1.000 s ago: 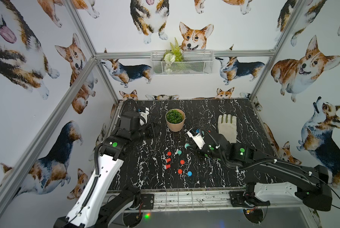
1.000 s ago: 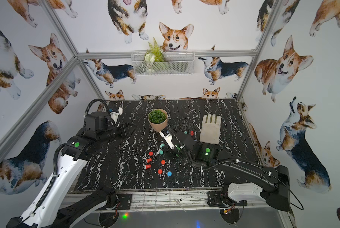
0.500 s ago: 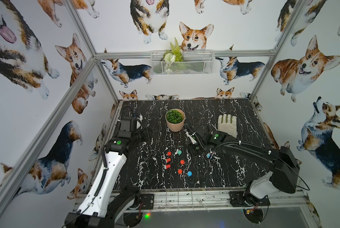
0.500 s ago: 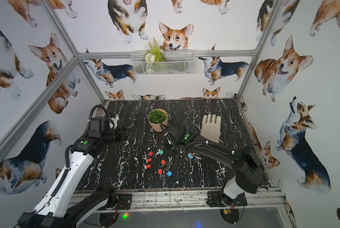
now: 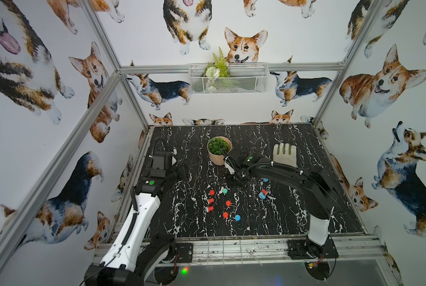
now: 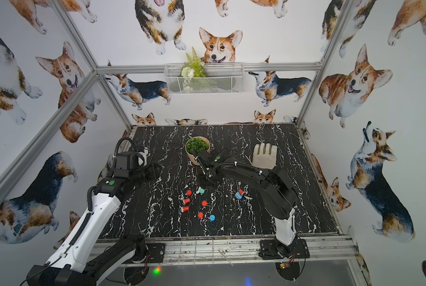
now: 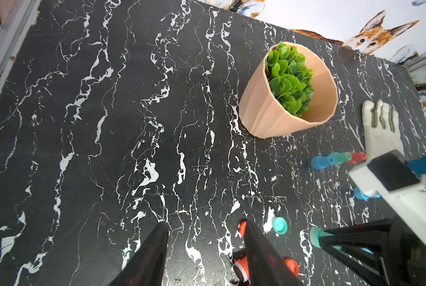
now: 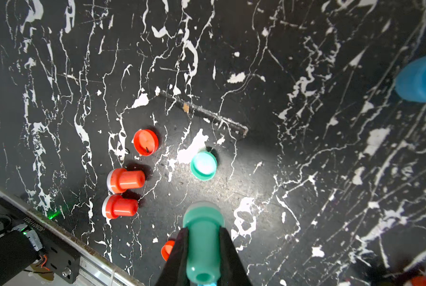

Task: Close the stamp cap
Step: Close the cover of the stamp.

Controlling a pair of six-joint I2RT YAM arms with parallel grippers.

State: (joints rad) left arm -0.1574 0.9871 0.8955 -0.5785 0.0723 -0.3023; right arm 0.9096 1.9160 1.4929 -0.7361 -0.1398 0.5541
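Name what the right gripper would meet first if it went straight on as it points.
Probably the teal cap, lying on the table in line with the teal stamp the right gripper holds; depth is unclear, so bare table might come first.

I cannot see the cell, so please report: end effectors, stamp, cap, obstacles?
Right end effector shut on teal plastic stamp. Left end effector open, empty. Round teal cap lies loose, off the stamp. Nearest red plastic stamp beside cap, not touching.
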